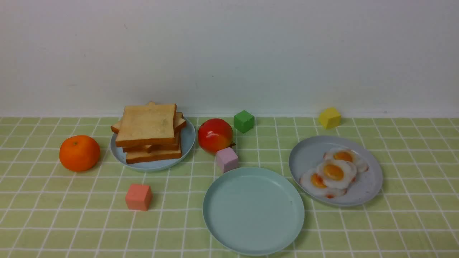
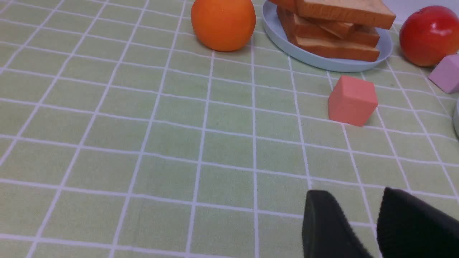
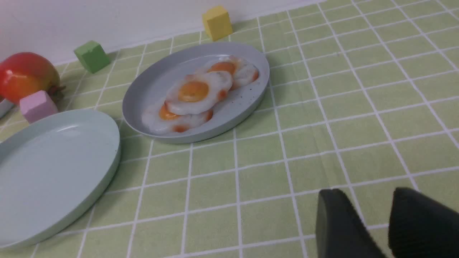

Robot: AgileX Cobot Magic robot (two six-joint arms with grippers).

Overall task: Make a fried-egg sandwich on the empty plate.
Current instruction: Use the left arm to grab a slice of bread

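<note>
A round, plain pale teal-green plastic plate (image 1: 253, 215) lies bare on the green checked tablecloth (image 1: 71, 222), front and centre. From it, at about ten o'clock, a stack of square tan toy toast slices (image 1: 147, 125) with darker brown crusts sits on a smaller light-blue plate (image 1: 189, 141), the top slice skewed over those beneath. At about two o'clock, near the teal rim but not touching it, a grey-lilac speckled plate (image 1: 308, 157) carries three glossy white toy fried eggs (image 1: 335, 172) with orange yolks (they overlap, the middle one uppermost).

A lilac cube (image 1: 226, 159) stands at eleven o'clock close to the teal rim, just beside a red-and-yellow toy fruit (image 1: 215, 135). A green cube (image 1: 244, 121) is at twelve and a yellow cube (image 1: 329, 117) at one, both back by the wall. A salmon-pink cube (image 1: 138, 196) sits at nine o'clock, and an orange toy fruit (image 1: 79, 152) farther out towards ten.

The left gripper (image 2: 353, 200) shows its black fingers apart over bare cloth, nothing between them, well short of the toast. The right gripper (image 3: 364, 200) is likewise parted and holds nothing, well apart from the eggs.
</note>
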